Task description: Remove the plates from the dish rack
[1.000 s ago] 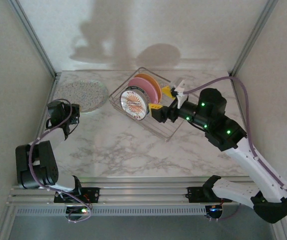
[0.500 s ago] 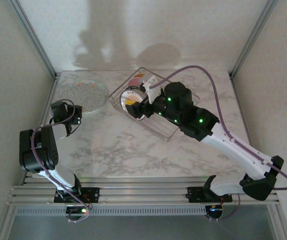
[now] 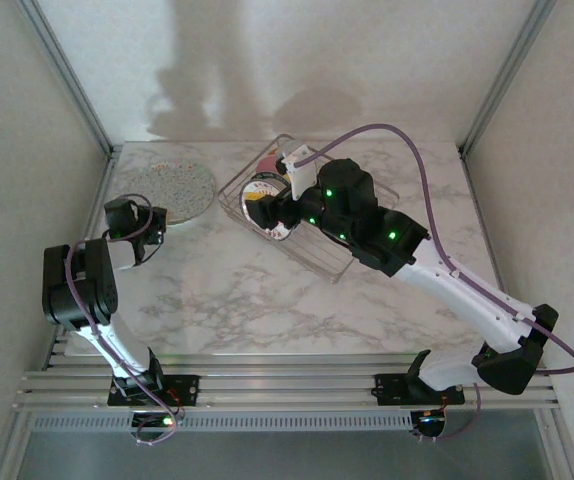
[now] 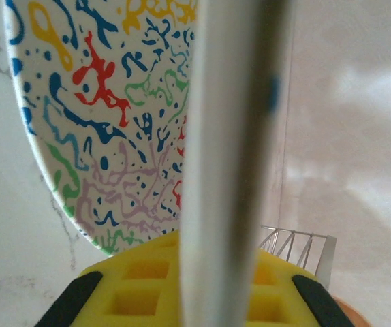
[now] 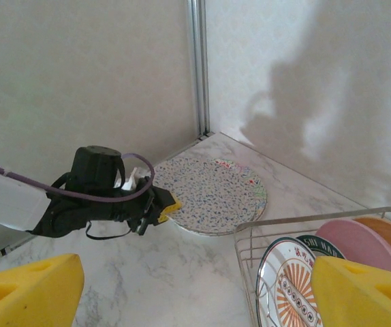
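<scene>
A white marble tabletop sat between pale walls, metal posts at its corners.

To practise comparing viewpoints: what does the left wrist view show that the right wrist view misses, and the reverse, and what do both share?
Left wrist: the speckled plate's coloured squiggles close up, another plate's rim edge-on between yellow pads. Right wrist: sunburst plate and pink plate standing in the dish rack; right end effector open. Both: speckled plate, dish rack, left end effector.
</scene>
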`<action>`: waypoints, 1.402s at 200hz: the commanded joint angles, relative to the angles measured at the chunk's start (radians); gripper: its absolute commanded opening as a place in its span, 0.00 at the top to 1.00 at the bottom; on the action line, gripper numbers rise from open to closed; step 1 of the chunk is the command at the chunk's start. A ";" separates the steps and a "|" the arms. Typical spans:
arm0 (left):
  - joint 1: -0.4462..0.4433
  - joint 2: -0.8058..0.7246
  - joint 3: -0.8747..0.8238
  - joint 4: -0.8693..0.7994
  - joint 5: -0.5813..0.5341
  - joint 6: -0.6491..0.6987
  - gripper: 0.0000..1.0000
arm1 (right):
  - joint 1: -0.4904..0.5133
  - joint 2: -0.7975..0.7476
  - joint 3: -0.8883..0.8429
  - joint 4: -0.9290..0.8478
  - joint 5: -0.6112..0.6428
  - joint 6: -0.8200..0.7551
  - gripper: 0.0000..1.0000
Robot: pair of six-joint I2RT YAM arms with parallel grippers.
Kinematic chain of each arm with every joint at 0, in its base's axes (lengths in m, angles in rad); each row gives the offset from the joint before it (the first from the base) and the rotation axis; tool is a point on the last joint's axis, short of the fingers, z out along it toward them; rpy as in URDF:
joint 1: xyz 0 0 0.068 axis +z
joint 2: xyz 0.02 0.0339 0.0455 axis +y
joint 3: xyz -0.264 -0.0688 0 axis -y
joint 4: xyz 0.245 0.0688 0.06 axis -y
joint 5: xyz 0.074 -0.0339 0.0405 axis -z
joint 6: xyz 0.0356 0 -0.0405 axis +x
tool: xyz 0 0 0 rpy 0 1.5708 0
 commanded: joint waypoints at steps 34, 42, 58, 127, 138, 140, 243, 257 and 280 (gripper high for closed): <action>0.009 0.049 0.081 0.014 0.056 0.046 1.00 | 0.010 -0.004 0.018 0.022 -0.001 0.015 0.13; 0.010 0.054 0.089 0.003 0.057 0.052 0.99 | 0.009 -0.004 0.017 0.022 -0.002 0.016 0.13; 0.010 0.064 0.103 -0.021 0.060 0.066 0.95 | 0.009 -0.005 0.017 0.021 -0.005 0.020 0.13; 0.010 0.077 0.161 -0.156 0.052 0.119 0.67 | 0.009 -0.009 0.020 0.006 -0.003 0.021 0.13; 0.010 0.071 0.172 -0.203 0.044 0.128 0.60 | 0.010 -0.010 0.020 0.004 -0.003 0.022 0.13; 0.010 0.070 0.174 -0.210 0.043 0.130 0.59 | 0.010 -0.010 0.020 0.003 -0.003 0.022 0.13; 0.009 0.062 0.292 -0.500 -0.043 0.178 0.37 | 0.009 -0.010 0.015 0.001 0.000 0.023 0.13; 0.010 0.060 0.304 -0.524 -0.059 0.178 0.36 | 0.009 -0.010 0.015 -0.002 0.006 0.021 0.13; 0.010 0.054 0.313 -0.556 -0.086 0.179 0.35 | 0.009 -0.014 0.012 -0.004 0.014 0.014 0.12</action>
